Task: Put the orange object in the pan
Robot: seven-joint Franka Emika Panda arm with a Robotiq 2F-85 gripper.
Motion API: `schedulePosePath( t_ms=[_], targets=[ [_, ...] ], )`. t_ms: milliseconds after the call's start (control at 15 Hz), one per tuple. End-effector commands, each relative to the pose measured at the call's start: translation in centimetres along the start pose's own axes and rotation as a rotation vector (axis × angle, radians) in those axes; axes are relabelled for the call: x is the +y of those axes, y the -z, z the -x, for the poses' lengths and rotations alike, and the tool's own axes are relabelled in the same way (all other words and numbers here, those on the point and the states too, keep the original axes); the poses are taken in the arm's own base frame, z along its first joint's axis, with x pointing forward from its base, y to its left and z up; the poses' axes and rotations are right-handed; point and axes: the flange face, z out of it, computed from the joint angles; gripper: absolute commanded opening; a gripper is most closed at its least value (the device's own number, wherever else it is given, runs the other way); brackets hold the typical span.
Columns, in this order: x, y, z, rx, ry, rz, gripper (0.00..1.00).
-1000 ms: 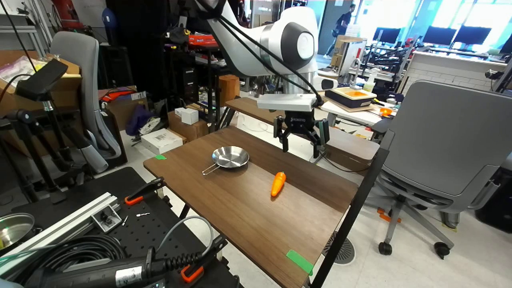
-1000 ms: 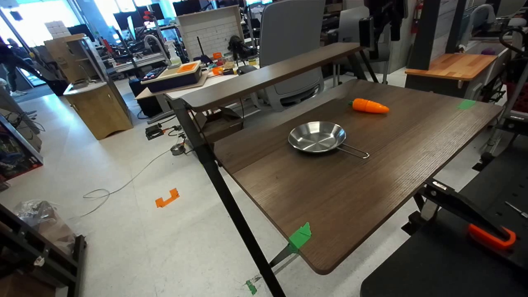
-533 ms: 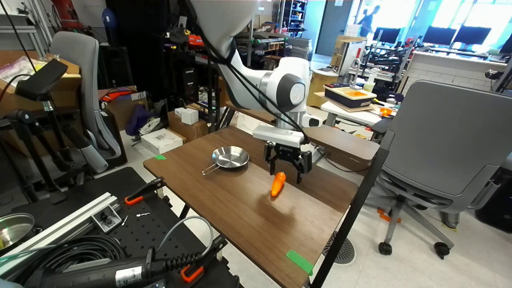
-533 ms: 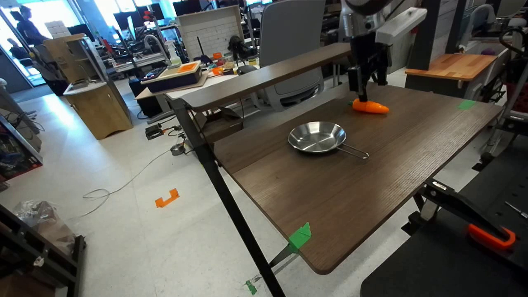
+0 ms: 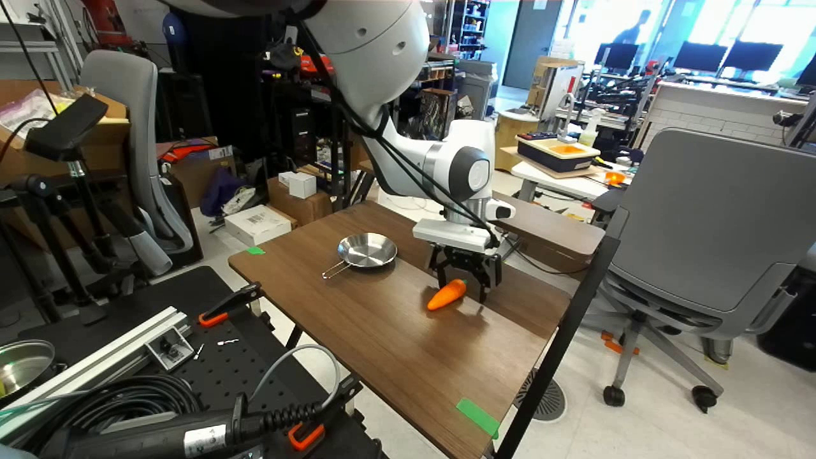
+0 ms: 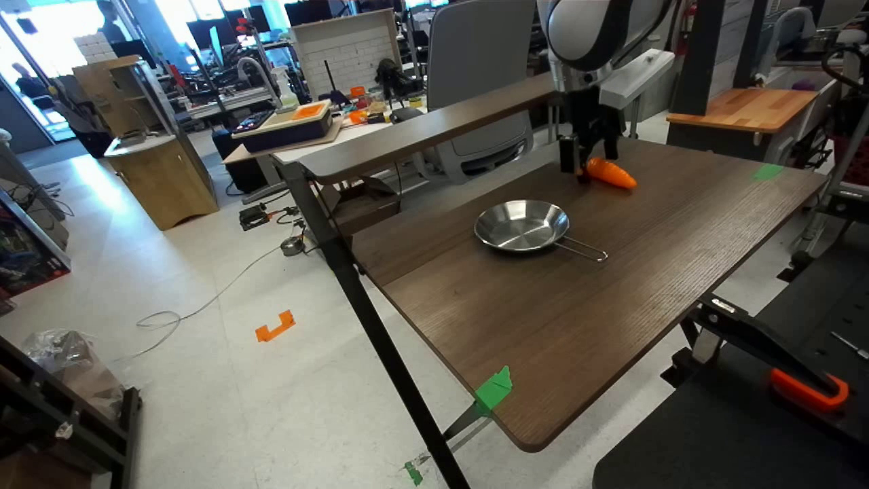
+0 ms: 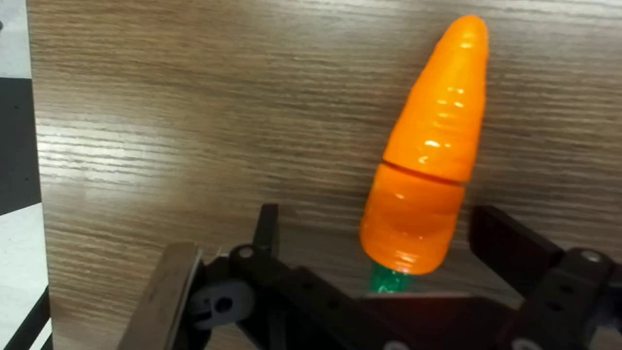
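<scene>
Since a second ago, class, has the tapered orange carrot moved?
Yes: in an exterior view, the carrot turned, thick end swinging away from the round silver metal pan.

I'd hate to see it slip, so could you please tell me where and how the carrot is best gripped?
Probably from above, across the thick end beside the green stem: the carrot lies on its side, widest there and tapering away, and the open gripper straddles that end.

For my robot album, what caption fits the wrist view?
Open gripper straddles the thick end of an orange carrot on the brown table.
</scene>
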Motion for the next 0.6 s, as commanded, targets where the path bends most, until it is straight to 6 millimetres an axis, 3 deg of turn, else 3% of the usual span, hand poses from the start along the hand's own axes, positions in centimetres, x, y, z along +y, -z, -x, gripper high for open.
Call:
schedulePosePath(
  t_ms=[0,67,533],
  targets=[
    [0.40,-0.91,-1.47,0.042,0.071,-0.018,0.89],
    [0.42,-0.85,-1.61,0.046,0.071,-0.022,0.74],
    [0.98,-0.42,-2.09,0.054,0.053,-0.031,0.19]
  ],
)
